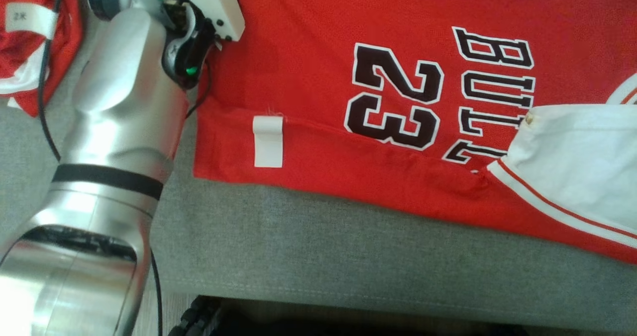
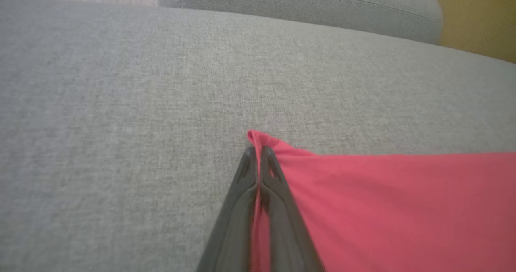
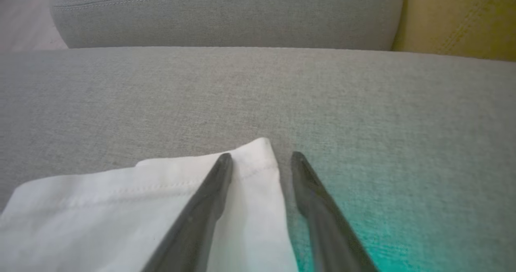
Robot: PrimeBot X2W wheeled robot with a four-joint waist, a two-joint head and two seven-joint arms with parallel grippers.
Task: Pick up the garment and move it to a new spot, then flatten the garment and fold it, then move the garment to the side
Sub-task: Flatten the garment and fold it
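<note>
Your left hand [image 2: 257, 153] pinches only the jersey [image 2: 403, 211] tip, right hand [image 3: 261, 159] spread, so a tug may slip it.

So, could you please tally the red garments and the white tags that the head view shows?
Red garments: 2 (Bulls jersey; second red garment at the upper left)
White tags: 2 (hem tag on the jersey; upper-left tag on the second garment)
Total: 4
</note>
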